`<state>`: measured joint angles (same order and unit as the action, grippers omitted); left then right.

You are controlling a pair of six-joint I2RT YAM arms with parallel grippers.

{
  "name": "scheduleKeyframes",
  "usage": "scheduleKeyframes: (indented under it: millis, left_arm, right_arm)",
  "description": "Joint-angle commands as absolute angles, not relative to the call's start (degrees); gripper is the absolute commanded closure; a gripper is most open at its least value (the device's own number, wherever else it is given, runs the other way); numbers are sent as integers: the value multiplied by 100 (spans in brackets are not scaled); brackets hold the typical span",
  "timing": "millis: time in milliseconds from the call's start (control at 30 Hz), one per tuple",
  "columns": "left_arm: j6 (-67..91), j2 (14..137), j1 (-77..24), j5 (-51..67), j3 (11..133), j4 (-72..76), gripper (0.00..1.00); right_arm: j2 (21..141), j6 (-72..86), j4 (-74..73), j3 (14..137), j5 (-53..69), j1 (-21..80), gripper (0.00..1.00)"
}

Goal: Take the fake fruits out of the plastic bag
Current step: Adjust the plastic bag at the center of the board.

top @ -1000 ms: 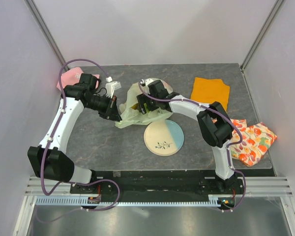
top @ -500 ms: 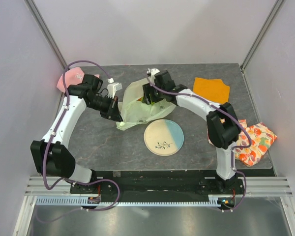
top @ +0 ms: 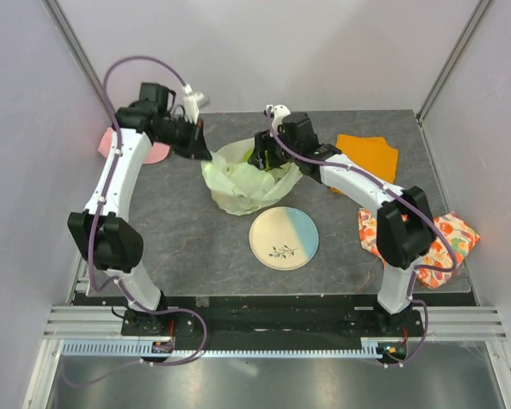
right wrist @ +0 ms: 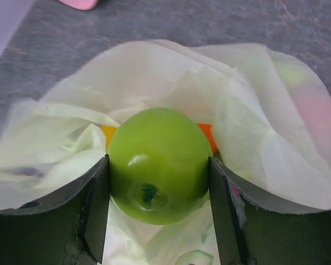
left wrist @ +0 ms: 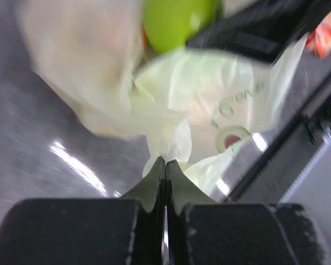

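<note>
Fingers (right wrist: 91,215) of the right gripper (right wrist: 159,165) clamp the green apple (right wrist: 154,146) between them, with the open plastic bag (right wrist: 254,143) spread beyond and around them. Left gripper (left wrist: 165,165) fingertips, pressed together, pinch a fold of the bag's film.

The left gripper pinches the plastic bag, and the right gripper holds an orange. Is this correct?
No. The right gripper holds a green apple, not an orange; the right wrist view shows it. The left gripper does pinch the plastic bag.
</note>
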<state>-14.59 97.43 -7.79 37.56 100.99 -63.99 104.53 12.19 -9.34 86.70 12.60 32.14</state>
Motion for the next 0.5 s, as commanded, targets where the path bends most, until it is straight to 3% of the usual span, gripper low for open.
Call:
scheduleKeyframes:
  millis: [0, 67, 200, 300, 467]
  left_arm:
    - [-906, 10361, -449, 3454, 12020, -5968, 98]
    - [-922, 10590, -404, 3463, 12777, -5950, 99]
    - [-1317, 10644, -404, 3235, 13166, -6046, 98]
    - [-1730, 10582, -413, 3603, 12711, -6582, 98]
    - [-2004, 9880, -501, 3911, 10357, -6706, 98]
  right_arm:
    - [11247, 1082, -501, 9578, 326, 3226, 62]
    - [11451, 854, -536, 10071, -112, 3304, 62]
    - [11777, 354, -536, 10345, -833, 3497, 63]
    - [11708, 88, -414, 9898, -1335, 3744, 63]
    - [11224, 254, -325, 8782, -1267, 4051, 61]
